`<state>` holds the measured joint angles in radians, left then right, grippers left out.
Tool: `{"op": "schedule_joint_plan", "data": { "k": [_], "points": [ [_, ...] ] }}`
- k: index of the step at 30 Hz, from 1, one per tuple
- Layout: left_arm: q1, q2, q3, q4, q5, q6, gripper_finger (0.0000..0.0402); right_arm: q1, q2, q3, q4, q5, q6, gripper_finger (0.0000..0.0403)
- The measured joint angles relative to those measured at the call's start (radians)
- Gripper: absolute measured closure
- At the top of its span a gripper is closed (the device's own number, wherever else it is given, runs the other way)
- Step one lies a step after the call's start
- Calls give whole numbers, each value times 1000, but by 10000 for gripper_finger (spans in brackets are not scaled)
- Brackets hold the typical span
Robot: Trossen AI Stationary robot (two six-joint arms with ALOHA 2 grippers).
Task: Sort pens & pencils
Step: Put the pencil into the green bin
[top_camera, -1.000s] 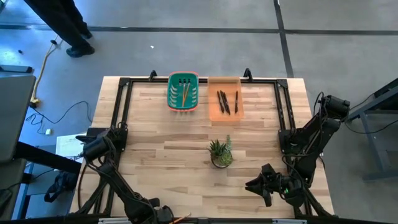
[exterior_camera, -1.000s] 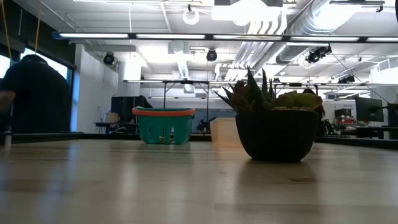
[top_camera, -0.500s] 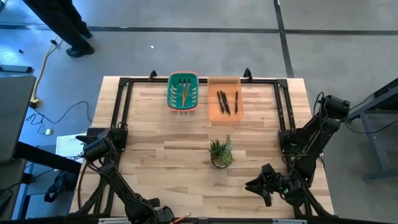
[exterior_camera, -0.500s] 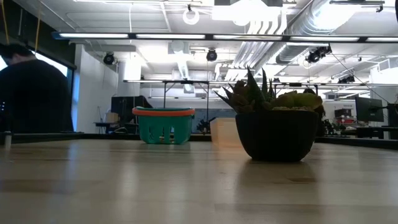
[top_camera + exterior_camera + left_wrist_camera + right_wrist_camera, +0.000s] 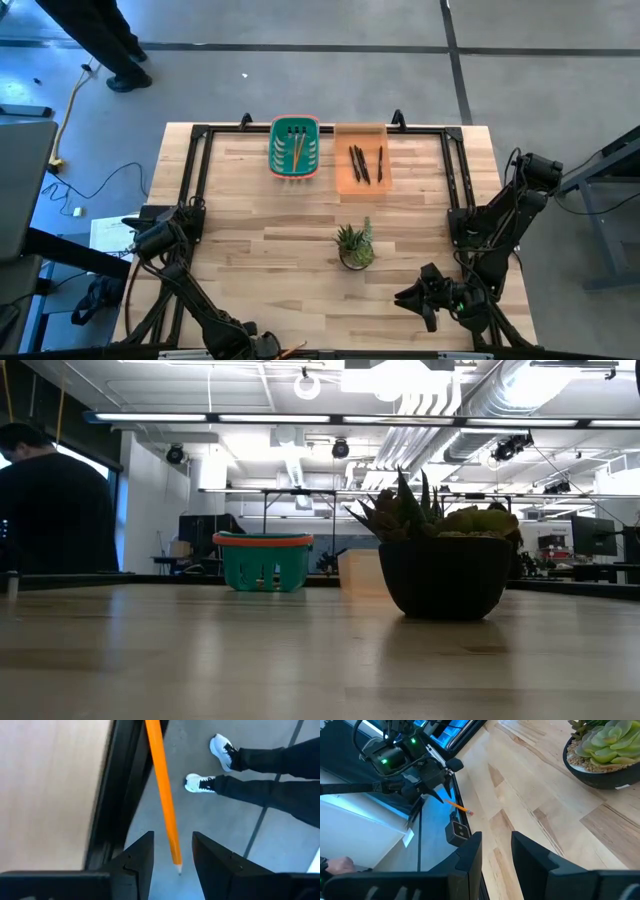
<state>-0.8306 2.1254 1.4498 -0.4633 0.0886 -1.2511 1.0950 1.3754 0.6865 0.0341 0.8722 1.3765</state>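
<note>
Off the table's near-left edge, the left gripper (image 5: 172, 851) is open around a pencil (image 5: 163, 795); the right gripper (image 5: 496, 851), fingers spread, waits near-right. Pens (image 5: 364, 163) lie in the orange tray (image 5: 361, 133).

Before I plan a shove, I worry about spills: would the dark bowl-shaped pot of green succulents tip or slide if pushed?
The dark bowl-shaped pot of green succulents looks wide and squat, so it would probably slide rather than tip. The smooth wooden table likely offers little grip. Its pebble topping could spill if jolted.
</note>
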Motion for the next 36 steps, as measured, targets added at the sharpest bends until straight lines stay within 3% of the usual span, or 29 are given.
{"op": "schedule_joint_plan", "data": {
  "k": [23,36],
  "points": [
    [1,0,0,42,9,-37,279,0,0,0,0,0,-2,306],
    [57,0,0,27,57,-67,279,0,0,0,1,-3,-8,306]
  ]
}}
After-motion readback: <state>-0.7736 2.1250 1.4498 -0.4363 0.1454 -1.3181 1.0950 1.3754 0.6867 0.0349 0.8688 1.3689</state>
